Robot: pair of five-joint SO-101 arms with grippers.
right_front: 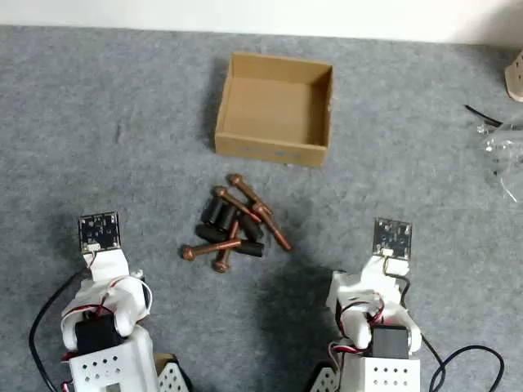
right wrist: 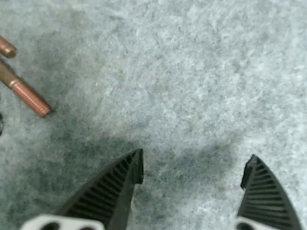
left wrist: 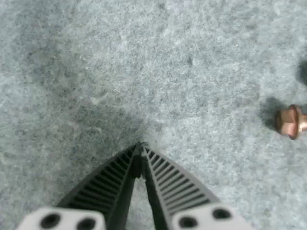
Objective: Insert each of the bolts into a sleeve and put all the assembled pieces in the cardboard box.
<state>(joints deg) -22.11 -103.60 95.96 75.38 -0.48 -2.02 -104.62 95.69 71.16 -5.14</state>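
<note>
Several copper bolts (right_front: 214, 247) and black sleeves (right_front: 216, 214) lie in one loose pile on the grey felt, just in front of the cardboard box (right_front: 274, 150), whose inside is bare. My left arm (right_front: 106, 294) sits near the front edge, left of the pile. My left gripper (left wrist: 140, 146) is shut with nothing in it, low over the felt, and a bolt head (left wrist: 289, 122) lies off to one side of it. My right arm (right_front: 376, 310) sits right of the pile. My right gripper (right wrist: 195, 162) stands open over bare felt, apart from a bolt's threaded end (right wrist: 29, 98).
Clear plastic wrap and a black cable (right_front: 498, 143) lie at the table's right edge, with a pale object (right_front: 515, 75) at the far right corner. Open felt spreads to the left of the box and between the two arms.
</note>
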